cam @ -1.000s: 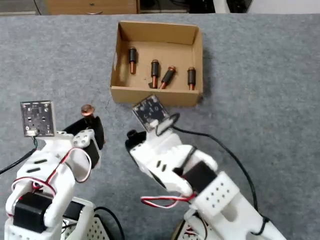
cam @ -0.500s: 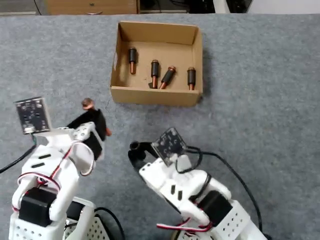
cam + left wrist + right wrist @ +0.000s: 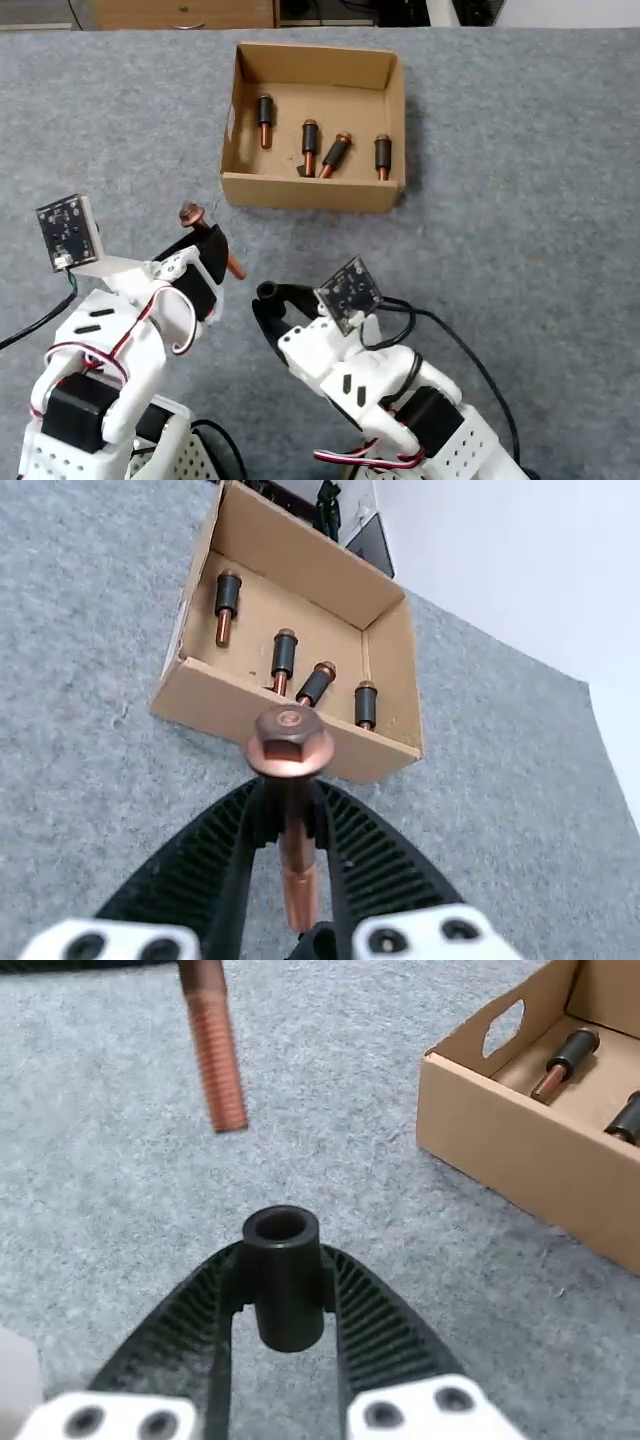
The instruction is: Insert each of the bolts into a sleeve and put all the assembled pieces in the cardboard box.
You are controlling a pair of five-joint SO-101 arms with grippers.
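Note:
My left gripper is shut on a copper bolt, its hex head toward the box; from above the bolt slants over the carpet with its threaded tip low. My right gripper is shut on a black sleeve with its open bore facing up; the bolt's threaded end hangs a little above and beside it. In the high view the sleeve sits just right of the bolt's tip. The cardboard box at the back holds several assembled pieces.
Grey carpet covers the table. The box's near wall stands just beyond both grippers. Wooden furniture lines the far edge. Open carpet lies to the right of the box.
The right arm drew back from the box with the sleeve. The left gripper swung right and tilted the bolt, bringing its threaded tip down toward the sleeve.

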